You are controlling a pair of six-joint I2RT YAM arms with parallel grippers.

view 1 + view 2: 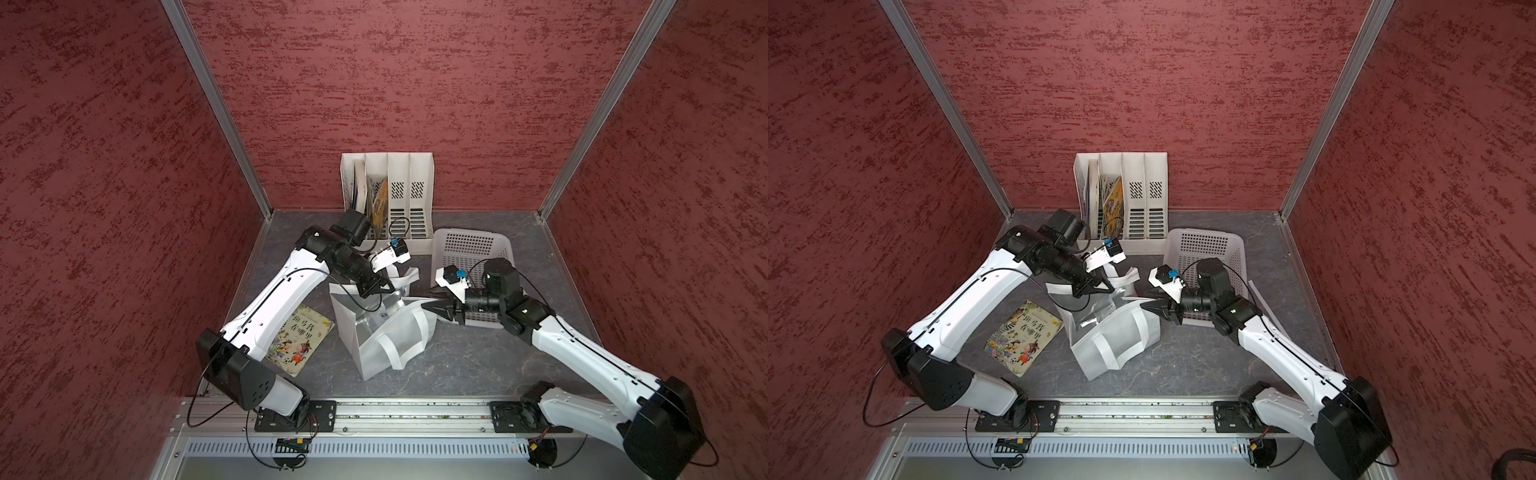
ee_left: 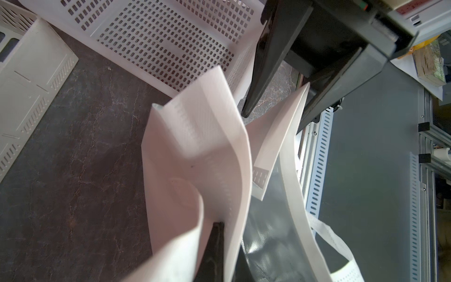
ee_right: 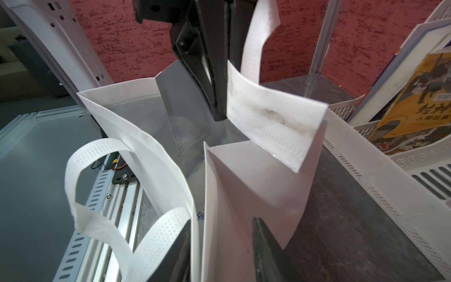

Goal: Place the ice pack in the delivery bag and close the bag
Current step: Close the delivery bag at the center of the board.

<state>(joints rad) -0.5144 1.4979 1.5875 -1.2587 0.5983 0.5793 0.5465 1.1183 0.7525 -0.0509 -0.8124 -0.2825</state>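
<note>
Room: red mottled walls (image 1: 415, 83) around a dark veined table (image 1: 478, 365).
Bag: the bag (image 1: 386, 345) stands mid-table with its mouth open and foil lining showing. The rack (image 1: 419, 174) and basket (image 1: 469, 245) are behind it.
Left gripper: the left gripper (image 1: 387, 287) is clamped on the bag's flap (image 3: 275, 117), which bears a grey smudge.
Right gripper: the right gripper (image 1: 432, 309) is at the bag's end wall, jaws apart with fabric between them. Whether the pads touch it cannot be told.
Ice pack: not surely seen. A pale patch (image 1: 381, 316) with blue print lies down inside the bag, too small to read.
Writing: the book (image 1: 301, 338) lies flat beside the bag. Its Chinese title looks to end in 在哪里. The rack book (image 3: 415, 97) shows 封神, the rest cut off.
Hidden: most of the bag's floor, behind its own walls.
</note>
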